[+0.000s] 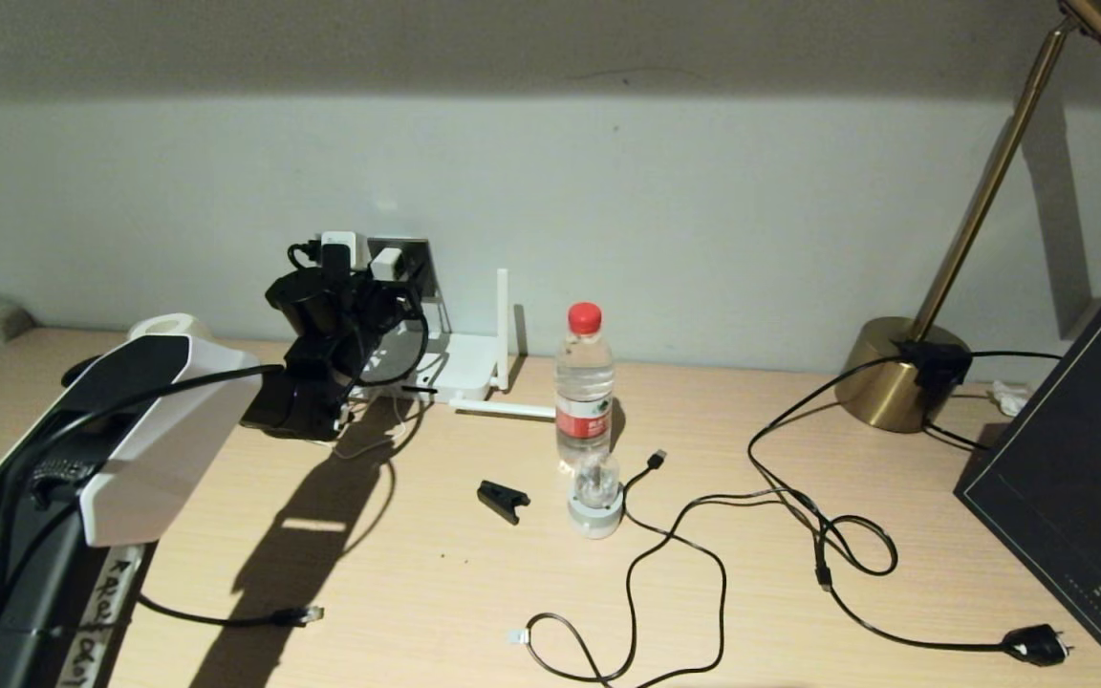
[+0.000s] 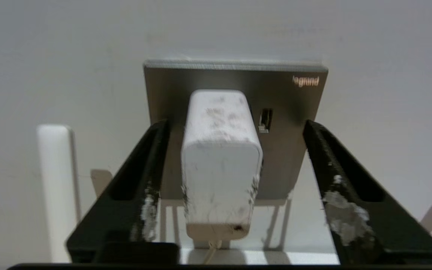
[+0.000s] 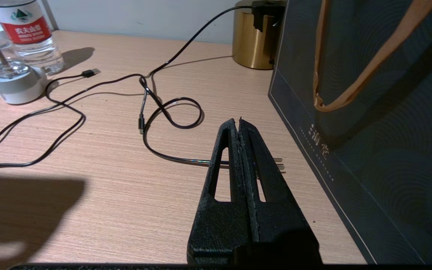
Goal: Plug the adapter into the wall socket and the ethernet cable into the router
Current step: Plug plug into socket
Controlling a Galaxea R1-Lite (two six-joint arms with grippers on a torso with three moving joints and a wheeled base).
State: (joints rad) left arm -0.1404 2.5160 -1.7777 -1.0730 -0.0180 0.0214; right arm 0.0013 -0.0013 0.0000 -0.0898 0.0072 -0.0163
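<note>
Left gripper [image 2: 234, 180]: jaws spread wide either side of the adapter [image 2: 219, 161], gripping nothing.
Adapter: seated in the wall socket [image 2: 294, 112].
Right gripper [image 3: 240, 129]: parked, pressed shut.
Risk: a retreating finger could snag the adapter's cord and loosen the plug.

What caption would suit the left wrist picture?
Open left gripper straddling the white adapter, seated in the grey wall socket.
</note>
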